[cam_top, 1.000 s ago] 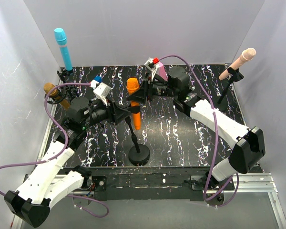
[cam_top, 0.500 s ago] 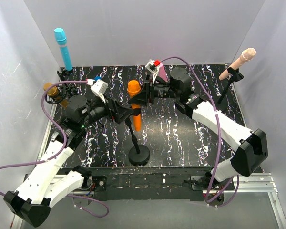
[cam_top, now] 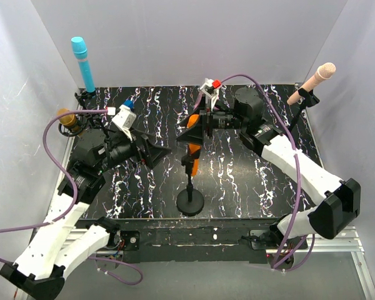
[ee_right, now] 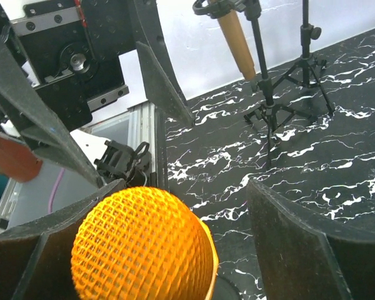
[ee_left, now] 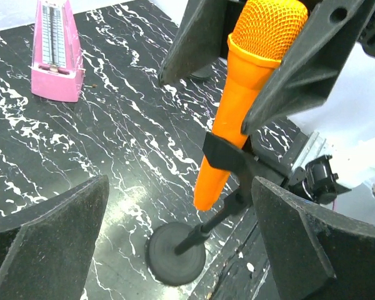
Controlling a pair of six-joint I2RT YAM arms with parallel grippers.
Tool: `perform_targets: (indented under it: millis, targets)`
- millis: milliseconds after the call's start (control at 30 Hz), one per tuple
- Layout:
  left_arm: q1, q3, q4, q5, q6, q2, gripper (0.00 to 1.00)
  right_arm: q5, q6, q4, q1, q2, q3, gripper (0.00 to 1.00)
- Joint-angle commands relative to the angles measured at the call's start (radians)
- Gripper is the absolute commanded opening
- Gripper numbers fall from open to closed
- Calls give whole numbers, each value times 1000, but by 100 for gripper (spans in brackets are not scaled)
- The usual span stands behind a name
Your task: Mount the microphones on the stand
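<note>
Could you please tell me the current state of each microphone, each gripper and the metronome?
Orange microphone: clipped into the round-base stand, tilted.
Cyan-blue microphone: mounted, upright.
Gold microphone: mounted, tilted.
Pink-beige microphone: mounted, tilted.
Left gripper: open, clear of the orange microphone.
Right gripper: open, straddling the orange microphone's head.
Pink metronome: standing upright.

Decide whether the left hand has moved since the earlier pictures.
Yes. The left hand has risen a little and shifted slightly leftward, away from the orange microphone.
</note>
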Motion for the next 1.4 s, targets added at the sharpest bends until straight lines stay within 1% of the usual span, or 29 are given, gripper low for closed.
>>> perform_targets:
  millis: [0, 67, 167, 333, 433, 567, 733, 800, 833, 900, 967, 1000, 1100, 1200, 1267, 1333, 1367]
  targets:
    - [3, 9, -84, 87, 72, -60, 98, -113, -88, -31, -33, -57, -2, 85]
    - [3, -26, -88, 161, 100, -81, 98, -172, -100, -34, -48, -69, -12, 86]
    - [3, -94, -77, 214, 111, -118, 98, -232, -126, -49, -73, -92, -23, 86]
    - [3, -183, -29, 222, 80, -163, 98, -337, -160, -72, -116, -112, -22, 88]
    - [2, -210, -6, 227, 57, -164, 98, -432, -224, -121, -142, -123, -6, 88]
    - [-8, -235, 26, 230, 37, -160, 98, -516, -353, -282, -160, -148, 20, 89]
    - [-61, -255, 53, 209, 19, -155, 98, -510, -556, -524, -177, -180, 49, 89]
    - [-115, -264, 63, 158, 14, -152, 98, -492, -635, -610, -191, -197, 50, 89]
    - [-159, -267, 63, 124, 17, -151, 98, -480, -675, -652, -196, -207, 49, 90]
    - [-262, -270, 61, 31, 37, -141, 98, -463, -795, -780, -206, -230, 46, 90]
    - [-380, -269, 44, -50, 74, -114, 98, -438, -949, -921, -208, -257, 34, 90]
    - [-432, -266, 28, -93, 92, -100, 98, -417, -985, -971, -209, -284, 8, 90]
    - [-584, -284, 8, -222, 143, -60, 98, -352, -1024, -984, -213, -356, -101, 91]
    - [-705, -321, 69, -356, 155, -43, 97, -308, -1038, -959, -219, -407, -232, 91]
    - [-782, -354, 162, -467, 155, -36, 97, -294, -984, -886, -240, -434, -317, 90]
    - [-869, -370, 231, -586, 166, 7, 97, -291, -918, -788, -274, -453, -383, 90]
    - [-918, -368, 251, -676, 181, 41, 96, -298, -878, -743, -292, -462, -410, 90]
